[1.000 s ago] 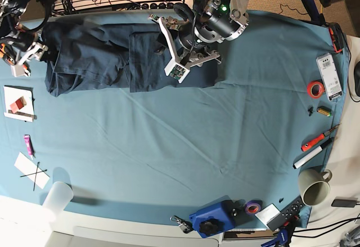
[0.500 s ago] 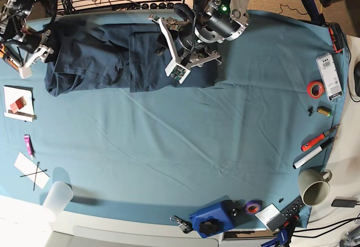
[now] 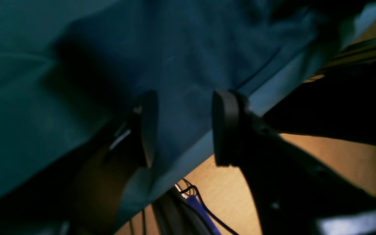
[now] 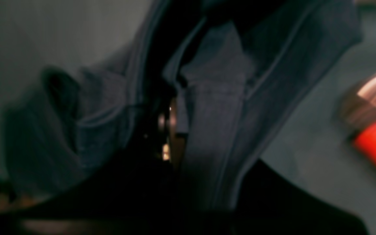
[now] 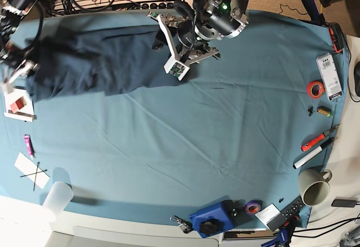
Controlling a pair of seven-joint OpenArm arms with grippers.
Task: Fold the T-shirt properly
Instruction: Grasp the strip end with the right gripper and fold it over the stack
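Note:
The dark navy T-shirt (image 5: 95,61) lies stretched along the far left of the teal table cloth (image 5: 197,140). My right gripper (image 5: 19,70) is at the shirt's left end. In the right wrist view it (image 4: 174,127) is shut on a bunched fold of the T-shirt (image 4: 214,114). My left gripper (image 5: 185,55) hovers at the shirt's right end near the table's back edge. In the left wrist view it (image 3: 186,127) is open, both black pads (image 3: 223,127) apart, with the T-shirt (image 3: 188,49) and the cloth's edge seen between them.
A red block on a white card (image 5: 17,103), a pink marker (image 5: 28,144) and a paper cup (image 5: 58,197) are at the left. A mug (image 5: 314,189), pens, red tape (image 5: 315,88) and a white device (image 5: 328,75) line the right edge. A blue tool (image 5: 212,218) sits at the front.
The right gripper closed on the shirt's left edge and pulled it left and toward the front, sliding the whole shirt along. The left gripper shifted slightly toward the back edge.

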